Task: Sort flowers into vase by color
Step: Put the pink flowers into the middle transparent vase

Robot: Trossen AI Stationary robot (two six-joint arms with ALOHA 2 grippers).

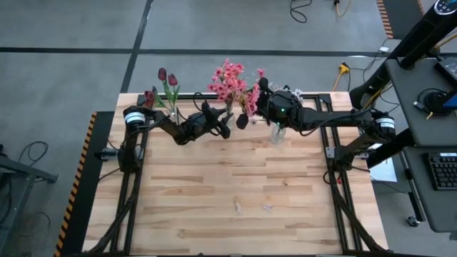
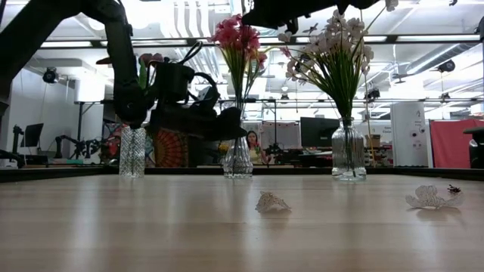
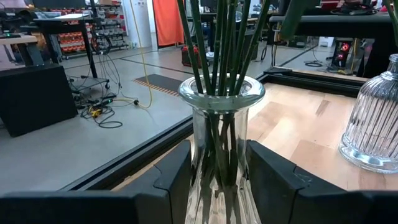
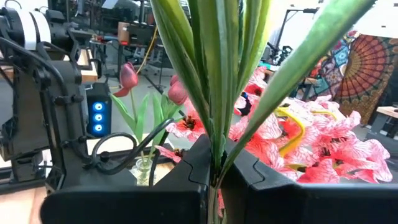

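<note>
1. Left gripper (image 1: 230, 123), centre-top of the high view: its jaws stand partly apart, one finger on each side of the middle vase (image 3: 221, 149). In the left wrist view the fingers (image 3: 171, 180) flank the glass closely; whether they press on it cannot be told.

2. The middle vase holds the pink blooms (image 1: 230, 80) (stems upright, bunched through the neck). It sits directly ahead of the left gripper, between its fingers, long axis vertical.

3. Left-hand vase (image 2: 131, 151), left of centre in the low view: cut-glass, standing near the table's far edge, carrying the red tulips (image 1: 167, 77).

4. Right gripper (image 4: 214, 180), right of centre-top in the high view: clamped tight on a flower stem (image 4: 214, 93) with long green leaves. The stem runs up and away from the jaws; its bloom is not visible in the right wrist view.

5. Right-hand vase (image 2: 348, 151), right of centre in the low view: ribbed clear glass, holding the white-lavender sprays (image 2: 333, 45).

6. Judgement: the right gripper is nearer the middle vase, and the held stem must go near-vertical over a vase neck for insertion (which vase cannot be confirmed).

7. Loose petals (image 2: 272, 202) lie on the table (image 1: 235, 178), lower centre.
</note>
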